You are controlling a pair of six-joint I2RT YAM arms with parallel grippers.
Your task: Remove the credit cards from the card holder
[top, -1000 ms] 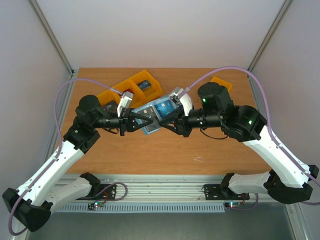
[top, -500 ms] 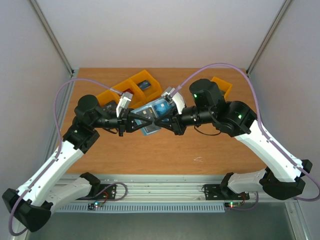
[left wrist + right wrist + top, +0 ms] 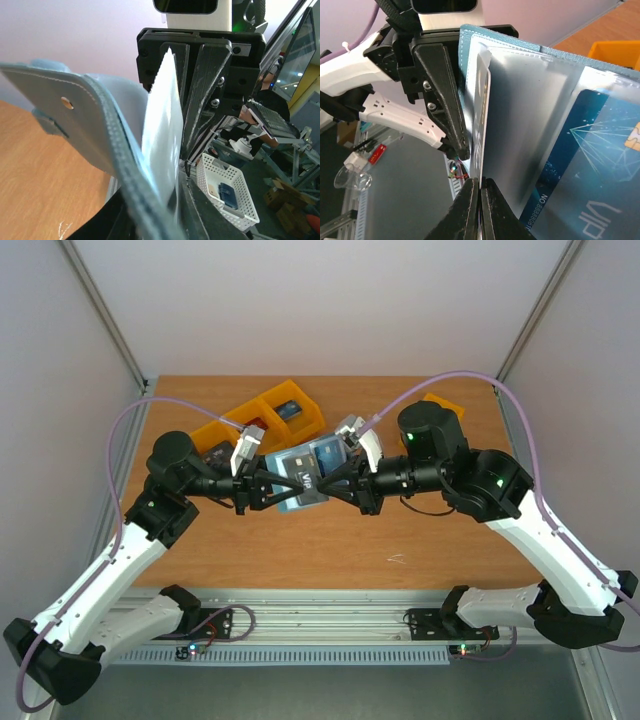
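Above the middle of the desk [image 3: 330, 540], the two arms meet nose to nose with the card holder [image 3: 285, 462] hanging between them, clear of the wood. It is spread open, with its lighter inner pockets turned up toward the overhead camera. A blue card [image 3: 600, 165] marked VIP sits behind a clear pocket window.

The right fingers [image 3: 476, 200] are pinched tight together on the edge of a dark grey card [image 3: 482, 115]. That card stands edge-on in the right wrist view, just beside the holder's teal border and partly in front of the clear pocket. How much of it sits in a slot I cannot make out.

The left fingers [image 3: 280, 488] come in from the other side and sit either side of the holder's outer flap, a little parted. Whether they are actually pressing on it I cannot tell. From the left wrist camera the flap's grey-blue outside shows with its small round snap stud [image 3: 66, 102]. The card is bright behind it, and the right arm's black fingers are directly opposite.

Behind the arms, toward the back left of the desk, stand joined orange bins [image 3: 262, 420] with small dark items inside. Another orange bin [image 3: 443, 405] peeks out behind the right arm.
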